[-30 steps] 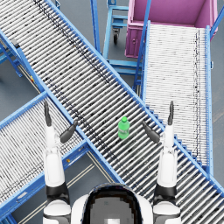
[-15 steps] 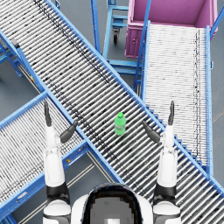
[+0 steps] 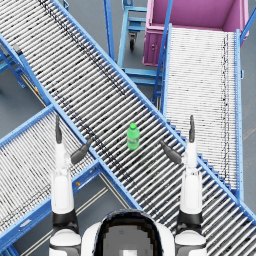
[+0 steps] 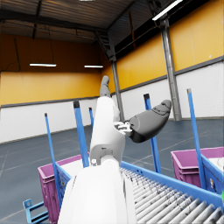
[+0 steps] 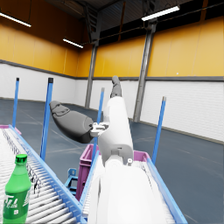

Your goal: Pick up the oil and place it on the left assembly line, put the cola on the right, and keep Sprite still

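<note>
Sprite bottle (image 3: 132, 136) upright between your spread, empty left hand (image 3: 64, 149) and right hand (image 3: 184, 149), slightly nearer the right: leave it be.

Magenta crate (image 3: 200, 14), far right. Blue wheeled frame (image 3: 134, 22), just left of it. Grey floor (image 3: 20, 105), far left. Yellow-and-white wall (image 4: 43, 83); ceiling strip light (image 4: 42, 64).
</note>
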{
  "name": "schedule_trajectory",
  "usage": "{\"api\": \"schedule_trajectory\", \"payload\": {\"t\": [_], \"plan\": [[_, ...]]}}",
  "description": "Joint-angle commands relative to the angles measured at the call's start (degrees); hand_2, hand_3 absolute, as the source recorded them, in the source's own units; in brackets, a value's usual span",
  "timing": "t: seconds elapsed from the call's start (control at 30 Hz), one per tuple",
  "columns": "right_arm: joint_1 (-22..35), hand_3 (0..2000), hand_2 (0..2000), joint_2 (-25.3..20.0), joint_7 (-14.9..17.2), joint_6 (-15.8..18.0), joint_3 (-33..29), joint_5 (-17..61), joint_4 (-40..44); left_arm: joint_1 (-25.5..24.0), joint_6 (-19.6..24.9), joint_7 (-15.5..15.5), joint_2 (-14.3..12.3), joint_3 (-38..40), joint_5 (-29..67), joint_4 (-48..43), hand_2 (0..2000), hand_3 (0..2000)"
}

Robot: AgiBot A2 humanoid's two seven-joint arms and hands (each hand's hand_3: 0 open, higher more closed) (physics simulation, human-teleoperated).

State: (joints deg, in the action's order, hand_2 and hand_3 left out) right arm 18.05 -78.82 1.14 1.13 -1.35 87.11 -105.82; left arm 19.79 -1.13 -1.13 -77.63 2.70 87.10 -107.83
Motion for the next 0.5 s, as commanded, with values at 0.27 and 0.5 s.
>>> {"api": "schedule_trajectory", "payload": {"t": [0.27,0.5], "plan": [[-0.6,0,0,3.9,1.9,1.9,5.2,-12.0,1.2,-1.3,-1.9,-1.9,3.4,-5.7,-12.0,2.0,0,0],[-1.1,0,0,7.4,3.6,3.5,9.9,-22.8,2.2,-2.5,-3.6,-3.5,6.5,-10.9,-22.8,3.7,0,0]]}}
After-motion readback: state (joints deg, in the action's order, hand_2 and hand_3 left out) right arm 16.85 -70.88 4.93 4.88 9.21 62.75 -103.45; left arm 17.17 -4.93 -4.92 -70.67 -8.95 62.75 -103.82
